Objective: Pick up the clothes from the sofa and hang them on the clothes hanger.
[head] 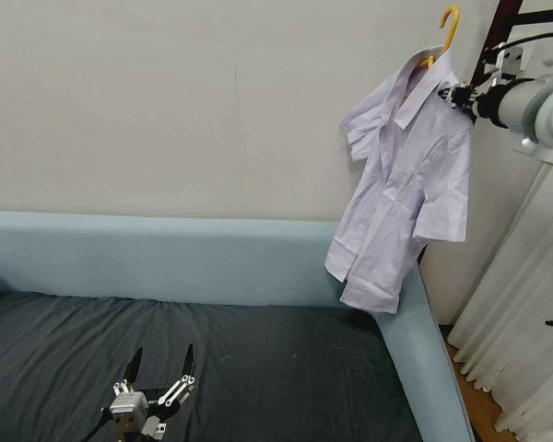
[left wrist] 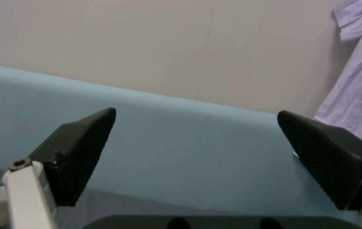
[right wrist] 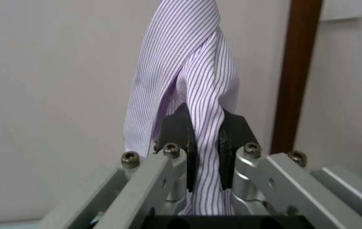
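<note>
A lilac striped short-sleeved shirt (head: 407, 175) hangs in the air on a yellow hanger (head: 450, 28), held up high at the right, above the sofa's right end. My right gripper (head: 457, 96) is shut on the shirt (right wrist: 190, 86) near its collar and shoulder; the right wrist view has the fabric pinched between the black pads (right wrist: 177, 133). A dark wooden rack post (head: 500, 28) stands just behind the hanger hook. My left gripper (head: 160, 368) waits low over the sofa seat, open with nothing in it, and its black fingers (left wrist: 79, 148) are spread wide in the left wrist view.
The sofa has a light blue backrest (head: 166, 258) and right arm (head: 433, 368), with a dark seat cushion (head: 258, 368). A plain wall rises behind. White curtains (head: 525, 350) hang at the far right beside the dark post (right wrist: 299, 71).
</note>
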Controlling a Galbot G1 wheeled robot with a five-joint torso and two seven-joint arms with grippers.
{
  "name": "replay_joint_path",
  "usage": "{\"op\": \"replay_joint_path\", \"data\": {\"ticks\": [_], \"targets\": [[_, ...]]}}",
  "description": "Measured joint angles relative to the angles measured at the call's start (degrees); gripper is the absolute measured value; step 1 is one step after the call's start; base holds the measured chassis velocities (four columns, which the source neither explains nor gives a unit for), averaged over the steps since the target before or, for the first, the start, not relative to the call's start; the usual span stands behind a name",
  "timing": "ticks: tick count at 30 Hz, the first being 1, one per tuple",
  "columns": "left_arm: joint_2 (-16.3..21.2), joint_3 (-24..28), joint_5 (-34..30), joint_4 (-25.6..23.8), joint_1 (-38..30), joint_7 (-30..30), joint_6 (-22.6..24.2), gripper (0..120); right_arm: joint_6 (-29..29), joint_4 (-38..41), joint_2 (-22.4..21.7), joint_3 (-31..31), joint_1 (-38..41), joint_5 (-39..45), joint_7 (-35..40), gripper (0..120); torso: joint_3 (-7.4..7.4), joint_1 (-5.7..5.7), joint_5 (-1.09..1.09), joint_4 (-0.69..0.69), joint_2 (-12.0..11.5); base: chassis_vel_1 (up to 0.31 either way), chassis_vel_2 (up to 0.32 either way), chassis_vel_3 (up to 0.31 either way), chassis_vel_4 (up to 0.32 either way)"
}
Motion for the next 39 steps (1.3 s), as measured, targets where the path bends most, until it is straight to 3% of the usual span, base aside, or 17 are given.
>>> {"op": "replay_joint_path", "data": {"ticks": [7,11,16,23,32,39], "targets": [[-0.2,0.6,0.1,0.4,-0.5,-0.3,0.0,100,-0.2,-1.2,-1.2,-5.3,6.5,1.7,7.9,7,0.00,0.00,0.02,0.01,0.0,0.000,0.000,0.000,0.000],[0.1,0.3,-0.2,0.5,-0.8,-0.7,0.0,100,-0.2,0.0,-4.0,-9.0,10.4,3.4,10.8,7,0.00,-0.01,0.02,0.02,0.0,0.000,0.000,0.000,0.000],[0.3,0.6,-0.6,1.1,-1.5,-1.0,0.0,100,-0.2,3.1,-7.7,-11.4,12.8,7.3,12.5,7,-0.01,-0.02,0.02,-0.01,0.0,0.000,0.000,0.000,0.000],[0.5,1.3,-0.7,1.2,-1.8,-1.2,0.0,100,-0.2,2.7,-9.3,-13.5,13.4,7.0,12.9,7,-0.01,-0.01,0.02,0.00,0.0,0.000,0.000,0.000,0.000],[0.7,1.0,-1.5,1.1,-1.9,-1.3,0.0,100,-0.2,-4.9,-5.2,-18.7,14.6,-0.8,9.6,7,0.00,-0.02,0.03,0.01,0.0,0.000,0.000,0.000,0.000],[0.6,0.8,-2.3,1.4,-2.4,-1.5,-0.1,100,-0.2,-16.6,0.2,-24.8,18.9,-5.9,6.0,7,0.01,-0.01,0.00,0.02,0.0,0.000,0.000,0.000,0.000]]}}
